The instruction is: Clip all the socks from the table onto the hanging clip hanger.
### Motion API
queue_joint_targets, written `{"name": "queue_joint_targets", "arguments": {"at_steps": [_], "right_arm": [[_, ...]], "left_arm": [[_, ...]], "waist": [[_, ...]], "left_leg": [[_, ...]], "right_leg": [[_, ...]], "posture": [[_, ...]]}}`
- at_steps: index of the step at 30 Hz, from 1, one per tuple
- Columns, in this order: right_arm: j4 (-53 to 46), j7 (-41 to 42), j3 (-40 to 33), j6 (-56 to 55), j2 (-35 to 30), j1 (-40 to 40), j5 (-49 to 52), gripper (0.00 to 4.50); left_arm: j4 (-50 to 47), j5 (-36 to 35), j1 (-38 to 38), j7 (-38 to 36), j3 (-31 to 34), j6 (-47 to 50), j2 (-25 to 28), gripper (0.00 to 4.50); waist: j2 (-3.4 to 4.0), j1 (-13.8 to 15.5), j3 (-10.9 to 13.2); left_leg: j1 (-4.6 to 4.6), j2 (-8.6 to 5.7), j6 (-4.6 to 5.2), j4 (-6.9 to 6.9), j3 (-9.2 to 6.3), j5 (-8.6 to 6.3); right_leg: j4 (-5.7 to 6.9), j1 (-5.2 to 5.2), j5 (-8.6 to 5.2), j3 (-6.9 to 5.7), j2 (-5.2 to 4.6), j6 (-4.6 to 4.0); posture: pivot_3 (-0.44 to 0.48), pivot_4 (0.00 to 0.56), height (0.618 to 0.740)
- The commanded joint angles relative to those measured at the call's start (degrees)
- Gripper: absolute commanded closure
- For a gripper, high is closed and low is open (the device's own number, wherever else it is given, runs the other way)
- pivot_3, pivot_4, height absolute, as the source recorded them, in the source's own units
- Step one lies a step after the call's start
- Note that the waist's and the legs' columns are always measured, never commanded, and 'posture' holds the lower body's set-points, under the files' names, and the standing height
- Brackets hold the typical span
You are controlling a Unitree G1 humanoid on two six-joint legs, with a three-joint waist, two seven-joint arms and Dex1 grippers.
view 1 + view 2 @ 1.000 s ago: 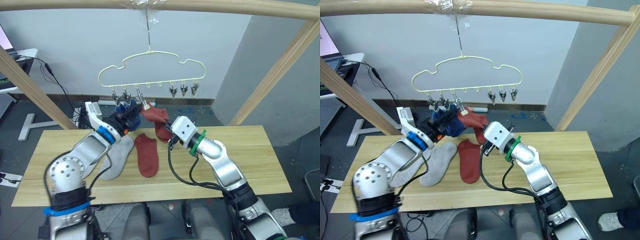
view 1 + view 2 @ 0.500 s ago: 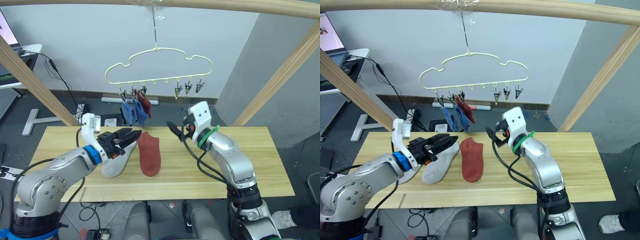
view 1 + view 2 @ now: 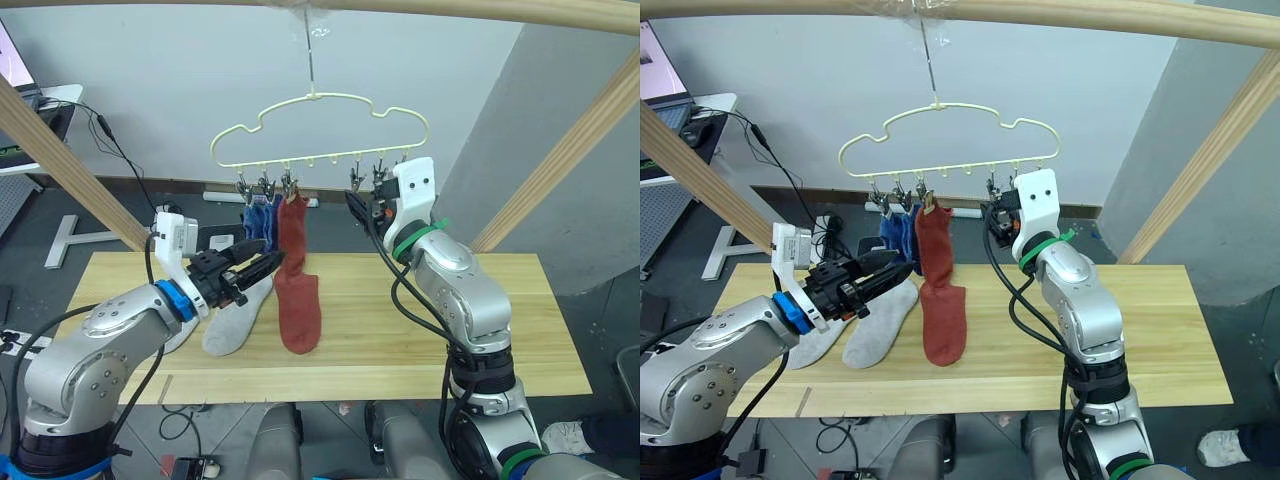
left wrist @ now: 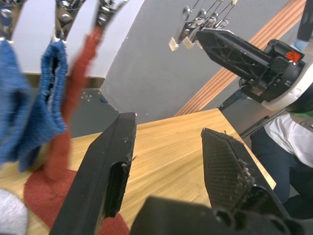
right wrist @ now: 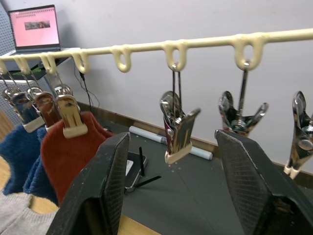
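The clip hanger (image 3: 318,135) hangs by its hook from the wooden rail (image 3: 420,10) above the table (image 3: 420,330). Two blue socks (image 3: 260,220) dangle from its clips at the robot's-left end of the hanger's bottom bar, and right beside them a red sock (image 3: 291,235) is clipped too, its toe hanging down to the table. Under the hanger another red sock (image 3: 302,312) lies flat on the table, with a grey sock (image 3: 232,318) just beside it and a second grey sock (image 3: 818,343) further out. The left gripper (image 3: 262,268) hovers low by the hanging socks, fingers part open, nothing between them. The right gripper (image 3: 358,207) is up at the hanger, fingers apart and empty, with a free metal clip (image 5: 177,128) in front of the gap between its fingers.
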Motion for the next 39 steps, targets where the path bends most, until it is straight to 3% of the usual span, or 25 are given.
{"name": "queue_joint_targets", "arguments": {"at_steps": [1, 3, 39], "right_arm": [[-0.8, -0.7, 0.3, -0.9, 0.8, -1.4, 1.0, 2.17], [-0.5, -0.9, 0.4, -0.9, 1.2, -1.6, 1.0, 2.81], [10.1, -5.1, 0.0, -8.8, 5.3, -7.6, 0.6, 2.81]], "left_arm": [[-3.0, 0.5, -0.1, -0.2, 0.3, -0.9, -0.2, 2.06], [-3.1, 0.6, -0.1, -0.1, 0.5, -0.8, -0.5, 2.06], [-6.6, -2.3, -4.2, 1.9, 1.8, 0.0, -2.5, 2.06]], "waist": [[0.0, 0.0, 0.0], [0.0, 0.0, 0.0], [-0.02, 0.7, 0.0]], "left_leg": [[0.0, 0.0, 0.0, 0.0, 0.0, 0.0], [0.0, 0.0, 0.0, 0.0, -0.01, 0.0], [0.01, 0.0, 0.0, 0.09, -0.07, 0.01]], "right_leg": [[0.0, 0.0, 0.0, 0.0, 0.01, 0.0], [0.01, 0.0, 0.0, -0.01, 0.01, 0.0], [0.21, 0.02, 0.05, -0.05, 0.04, -0.08]], "posture": [[0.007, 0.257, 0.74], [0.011, 0.255, 0.74], [0.047, 0.252, 0.74]]}}
